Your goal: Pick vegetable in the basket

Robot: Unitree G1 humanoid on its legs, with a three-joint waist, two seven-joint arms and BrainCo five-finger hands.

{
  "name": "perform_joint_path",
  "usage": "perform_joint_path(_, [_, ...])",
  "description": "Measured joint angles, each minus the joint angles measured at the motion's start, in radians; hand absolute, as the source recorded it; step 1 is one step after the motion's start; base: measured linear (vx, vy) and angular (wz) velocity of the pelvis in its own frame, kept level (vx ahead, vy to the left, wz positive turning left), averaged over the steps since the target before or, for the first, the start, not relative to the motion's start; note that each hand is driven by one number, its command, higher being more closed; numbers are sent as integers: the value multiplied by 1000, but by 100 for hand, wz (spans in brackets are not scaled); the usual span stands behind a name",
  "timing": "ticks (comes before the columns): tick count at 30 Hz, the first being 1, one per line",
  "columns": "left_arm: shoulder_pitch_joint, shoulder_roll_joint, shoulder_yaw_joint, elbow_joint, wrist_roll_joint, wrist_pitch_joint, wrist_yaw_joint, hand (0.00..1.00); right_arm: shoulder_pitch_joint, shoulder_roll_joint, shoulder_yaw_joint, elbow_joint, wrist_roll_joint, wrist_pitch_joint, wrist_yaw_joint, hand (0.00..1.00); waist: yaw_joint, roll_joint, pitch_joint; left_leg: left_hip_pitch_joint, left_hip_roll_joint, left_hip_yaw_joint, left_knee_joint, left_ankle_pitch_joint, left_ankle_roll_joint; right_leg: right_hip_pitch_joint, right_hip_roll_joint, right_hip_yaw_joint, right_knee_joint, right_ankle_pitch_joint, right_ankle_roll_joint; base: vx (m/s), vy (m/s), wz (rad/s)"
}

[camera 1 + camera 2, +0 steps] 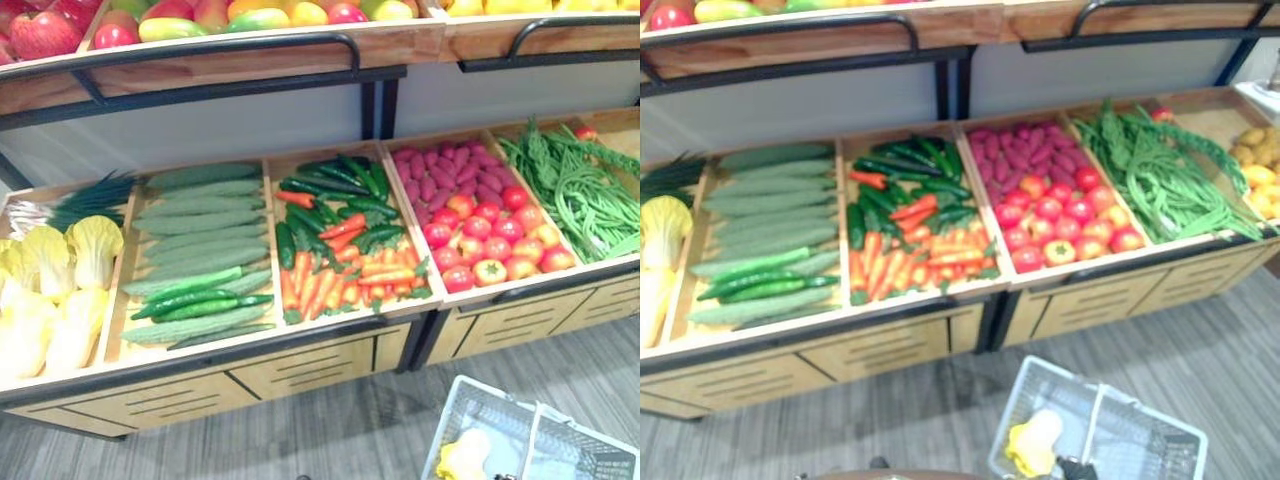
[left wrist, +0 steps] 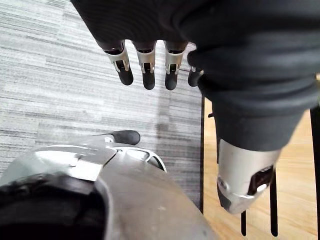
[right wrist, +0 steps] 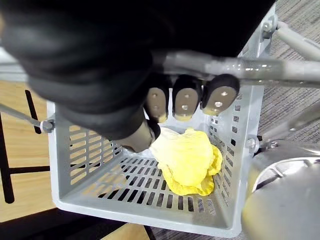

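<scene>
Basket (image 1: 1040,378) shows lowest in the eye views, on the robot's right side. It is held by the right hand (image 3: 186,104), whose fingers are curled round the handle (image 3: 260,67). One yellow cabbage (image 3: 187,160) lies on the basket's bottom, against one end wall.

Left hand (image 2: 147,65) hangs over the grey floor (image 2: 60,75), just beside the stand's front. Its fingers are straight and slack, and it holds nothing.

Stand (image 1: 300,365) lies ahead of both hands and higher than the basket. Its compartments, from the robot's left, hold:
- cabbages (image 1: 60,270)
- cucumbers (image 1: 200,225)
- carrots (image 1: 330,285) with peppers
- tomatoes (image 1: 490,240)
- beans (image 1: 580,190)

Judgement: only the left hand is free for the pick. The cabbages and cucumbers lie on its side, forward and up from it, so they are the nearer stock. The cucumbers lie with their long axes across the stand, left to right, which suits a reach from the front with the fingers closing across the width. The basket is on the opposite side and lower, so whatever is picked must travel rightward and down to reach it. Which vegetable is intended cannot be told.
</scene>
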Motion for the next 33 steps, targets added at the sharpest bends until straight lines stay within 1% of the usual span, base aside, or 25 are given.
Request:
perform_joint_path(3, [-1, -5, 3, -53, 30, -9, 69, 0, 0, 5, 14, -1, -10, -8, -3, 100, 1, -3, -3, 0, 0, -1, -1, 0, 0, 0, 1, 3, -2, 2, -3, 0, 0, 0])
perform_joint_path(5, [-9, -17, 20, -97, 34, -41, 175, 0, 2, 7, 31, -1, -17, -20, -13, 100, 0, -3, -3, 2, 0, 0, -2, -4, 0, -1, 1, 9, -4, 3, -3, -7, 5, -4])
perform_joint_path(6, [-10, -21, 34, -115, 32, -48, 197, 0, 3, 7, 36, -1, -17, -22, -16, 100, 0, -3, -4, 2, 0, 0, -2, -5, 0, -1, 2, 10, -5, 3, -3, 0, 5, -5])
perform_joint_path(8, [-11, -38, 87, -204, 33, -69, 294, 0, 4, 8, 40, 0, -18, -29, -29, 100, -1, -2, -4, 5, 0, 2, -2, -8, -1, -1, 2, 17, -7, 3, -3, 10, 3, -6])
perform_joint_path(9, [-9, -45, 104, -236, 35, -72, 315, 0, 4, 8, 40, 0, -18, -30, -31, 100, 0, -2, -4, 6, 0, 3, -2, -9, -2, -1, 2, 19, -7, 3, -3, 20, 1, -8])
perform_joint_path(10, [-8, -51, 130, -287, 38, -77, 356, 0, 5, 8, 40, 0, -18, -30, -38, 100, 0, -1, -5, 8, 0, 3, -2, -10, -3, -1, 3, 23, -8, 3, -3, 20, 0, -6])
perform_joint_path(12, [-7, -57, 162, -370, 44, -77, 407, 0, 5, 8, 41, -1, -18, -33, -46, 100, 0, 1, -6, 12, 0, 4, -2, -14, -3, -1, 3, 29, -9, 2, -3, 33, -1, -9])
perform_joint_path(13, [-7, -58, 175, -432, 77, -81, 449, 0, 6, 8, 43, -1, -19, -37, -48, 100, 0, 3, -7, 15, 0, 4, -2, -17, -2, -1, 3, 34, -11, 3, -3, 39, 0, -10])
perform_joint_path(14, [-8, -59, 178, -456, 82, -81, 462, 0, 7, 8, 47, -1, -19, -37, -48, 100, 0, 3, -7, 16, 0, 5, -2, -18, -2, 0, 4, 36, -12, 3, -3, 32, 1, -8])
perform_joint_path(16, [-10, -63, 177, -541, 130, -81, 495, 0, 12, 8, 59, -5, -18, -40, -49, 100, -1, 5, -9, 17, -1, 6, -2, -21, -2, 0, 4, 38, -15, 3, -3, 26, 0, -4])
perform_joint_path(19, [-10, -66, 152, -653, 185, -78, 513, 0, 15, 8, 79, -11, -18, -41, -49, 100, -2, 6, -11, 19, -1, 6, -2, -22, -3, -1, 6, 55, -16, 2, -4, 34, 1, -2])
perform_joint_path(20, [-10, -65, 130, -708, 238, -72, 523, 0, 16, 8, 83, -13, -18, -42, -49, 100, -2, 6, -11, 19, 0, 7, -2, -22, -3, -1, 7, 60, -17, 2, -5, 0, 0, 0])
perform_joint_path(21, [-10, -63, 116, -734, 266, -71, 526, 0, 16, 7, 86, -15, -18, -42, -49, 100, -2, 7, -11, 19, 0, 7, -2, -22, -3, -1, 7, 62, -17, 2, -5, 11, 0, -3])
perform_joint_path(23, [-18, -37, 64, -804, 353, -70, 529, 0, 19, 6, 89, -22, -18, -43, -48, 100, -5, 10, -13, 22, 1, 13, -2, -26, -4, -4, 9, 71, -17, 2, -5, 4, 2, -9])
perform_joint_path(24, [-22, -30, 56, -815, 365, -70, 529, 0, 20, 6, 90, -23, -18, -44, -48, 100, -5, 11, -14, 24, 2, 16, -2, -27, -5, -5, 10, 75, -18, 2, -5, 3, 8, -19])
perform_joint_path(26, [-40, 18, 22, -838, 433, -62, 526, 0, 29, 5, 108, -38, -17, -44, -47, 100, -9, 14, -15, 36, 6, 38, -2, -35, -11, -10, 14, 98, -17, 1, -6, 4, 9, -27])
perform_joint_path(29, [-68, 69, -15, -856, 483, -61, 517, 0, 30, 4, 119, -55, -18, -50, -45, 100, -12, 24, -20, 31, 13, 74, 0, -38, -16, -51, 23, 146, -15, 7, -15, 9, 5, -40])
perform_joint_path(31, [-84, 83, -32, -858, 503, -61, 512, 0, 30, 1, 119, -63, -18, -52, -45, 100, -16, 30, -22, 23, 15, 88, 2, -39, -16, -72, 26, 165, -14, 11, -17, 10, -2, -34])
perform_joint_path(33, [-108, 122, -78, -871, 510, -62, 493, 0, 22, 0, 119, -83, -18, -52, -43, 100, -35, 40, -17, 13, 19, 103, 3, -39, -16, -105, 32, 197, -14, 20, -22, 20, -11, -45])
